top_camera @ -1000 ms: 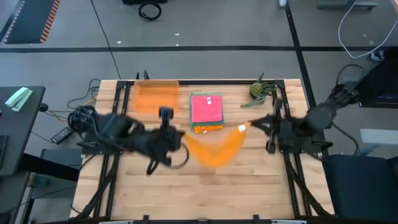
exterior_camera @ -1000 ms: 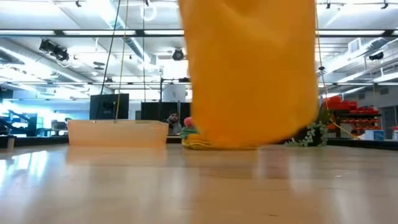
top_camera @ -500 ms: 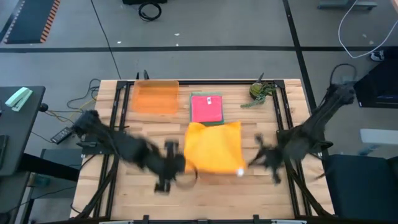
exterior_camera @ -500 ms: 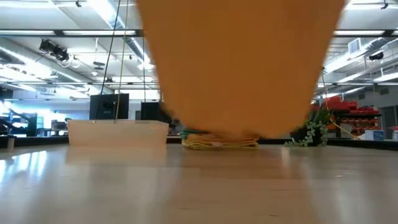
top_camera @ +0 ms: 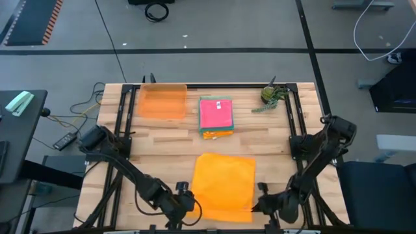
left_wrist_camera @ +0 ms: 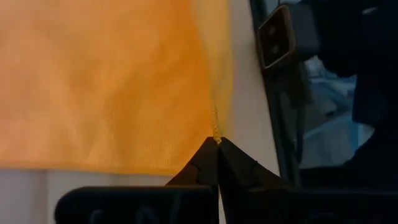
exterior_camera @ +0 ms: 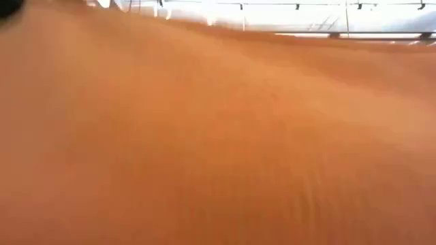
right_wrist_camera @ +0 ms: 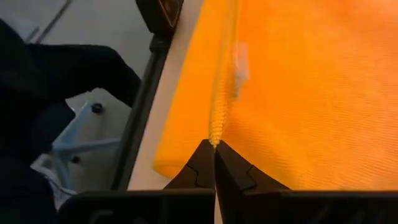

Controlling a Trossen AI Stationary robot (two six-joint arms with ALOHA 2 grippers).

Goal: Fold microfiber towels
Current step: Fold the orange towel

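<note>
Down at the near edge of the table (top_camera: 273, 140) I've got both grippers pinched shut on the orange towel (top_camera: 223, 185), one corner each. My left gripper (left_wrist_camera: 217, 140) has the near left corner, my right gripper (right_wrist_camera: 214, 144) has the near right one, and both wrist views show the hem caught right at the fingertips. The towel lies spread flat in the near middle of the table, and from above it looks like one open layer, not folded at all. The near edge seems to hang up against the low camera, since that view is just a wall of orange.

Progress-wise: there's a stack of towels (top_camera: 216, 116) at the far middle of the table, pink on top with a white tag, with orange and green edges peeking out underneath. I'd guess those are the finished ones. The orange tray (top_camera: 162, 101) sits just beside the stack, and a little plant (top_camera: 272, 95) is off at the far right. So this towel is laid out, and every fold on it is left to do.
</note>
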